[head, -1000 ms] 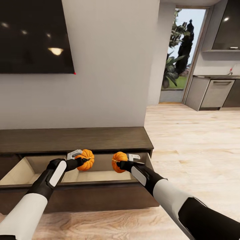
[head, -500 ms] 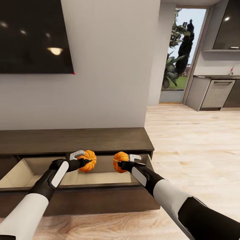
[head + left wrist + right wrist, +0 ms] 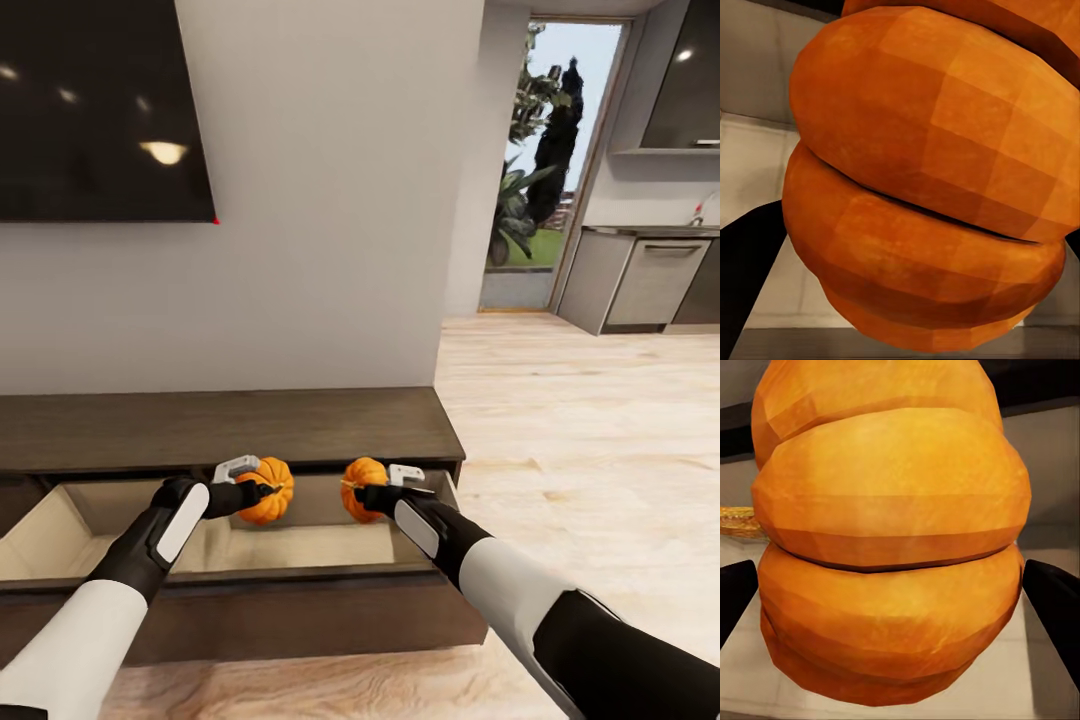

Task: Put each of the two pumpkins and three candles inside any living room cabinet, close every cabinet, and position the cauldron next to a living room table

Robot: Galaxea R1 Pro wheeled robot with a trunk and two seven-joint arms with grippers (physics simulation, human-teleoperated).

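From the head view, the left claw [image 3: 262, 487] is pinching one pumpkin [image 3: 270, 492] and the right claw [image 3: 352, 492] is pinching the other pumpkin [image 3: 359, 485], both held side by side but apart, over the open drawer [image 3: 300, 545] of the long dark brown cabinet [image 3: 230, 425]. The drawer is pulled out toward the robot and its pale wood inside shows beneath the two fruits; neither pumpkin rests on the drawer floor as far as can be told. Above the cabinet hangs a dark screen [image 3: 100, 110] on the grey wall, and to the right the light wood floor [image 3: 590, 420] runs toward grey kitchen units [image 3: 650, 280] and a glazed doorway [image 3: 545, 170]. In the left wrist view, the ribbed orange pumpkin [image 3: 922, 180] sits very close to the camera, with the pale drawer interior [image 3: 757, 165] behind it. In the right wrist view, the second pumpkin [image 3: 889, 532] is held between two dark fingers [image 3: 1054, 600] at its sides, a bit of its stem [image 3: 736, 521] poking out, above the pale drawer floor.
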